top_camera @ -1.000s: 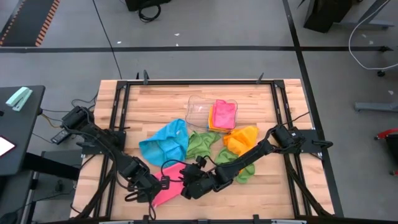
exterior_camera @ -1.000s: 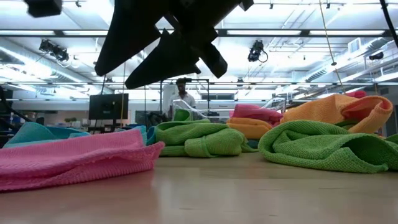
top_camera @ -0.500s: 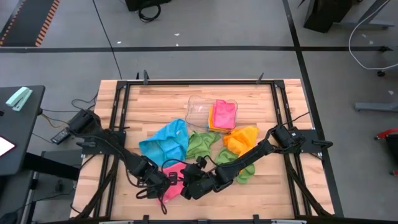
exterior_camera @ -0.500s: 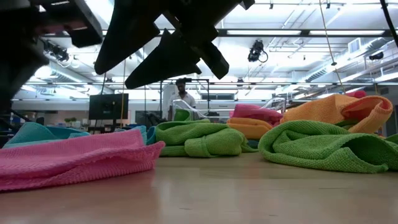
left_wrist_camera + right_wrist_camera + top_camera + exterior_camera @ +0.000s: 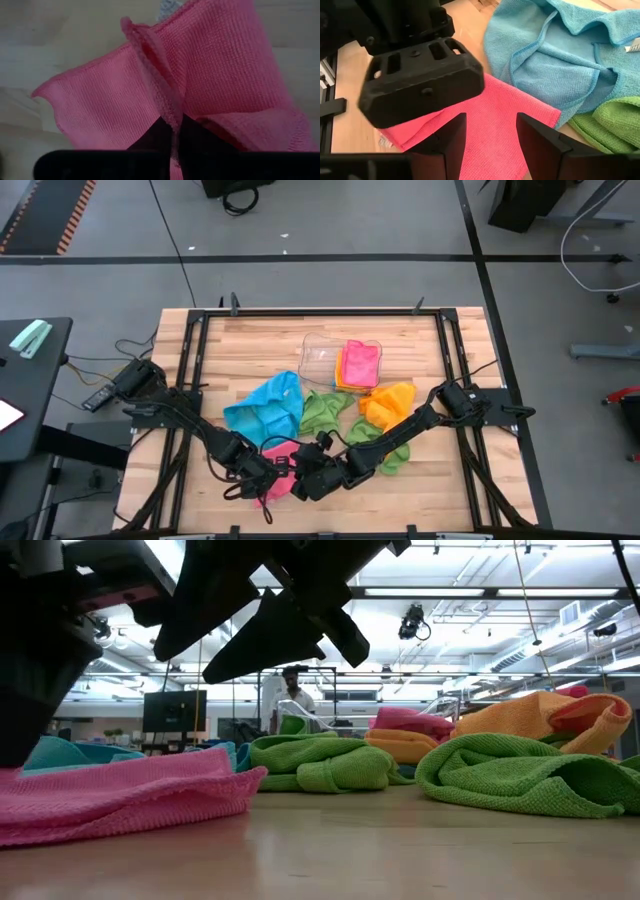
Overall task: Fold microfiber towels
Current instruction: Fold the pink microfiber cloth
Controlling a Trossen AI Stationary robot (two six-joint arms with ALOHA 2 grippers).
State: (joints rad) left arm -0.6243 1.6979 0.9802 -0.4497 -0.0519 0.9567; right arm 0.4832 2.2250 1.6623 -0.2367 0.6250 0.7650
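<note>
- My left gripper (image 5: 172,137) sits at the near edge of the table over the pink towel (image 5: 280,470). In the left wrist view its fingers are pinched narrowly on a raised fold of that cloth, and the hem runs straight down between them.
- I judge the pinch serves to carry one edge across the towel and lay it over the other half; the cloth under the gripper already lies doubled.
- My right gripper (image 5: 487,132) hovers just beside it over the same pink towel, jaws standing part open with nothing between them. The right wrist view shows only bare pink cloth in the gap, so it holds nothing. I take it to be waiting to pin or smooth the fold.
- The other microfiber towels lie loose mid-table: a blue towel (image 5: 265,408), a green towel (image 5: 322,410), an orange towel (image 5: 388,402) and a second green towel (image 5: 392,452) under the right arm.
- A pink and an orange cloth lie flat together in the clear plastic tray (image 5: 318,350) at the far side; I judge these finished.
- Change noted: over the last second my left arm has shifted slightly to the right, dragging the pink towel's outer edge toward the right gripper. The visible pink patch has shrunk accordingly. The right arm has not moved.
</note>
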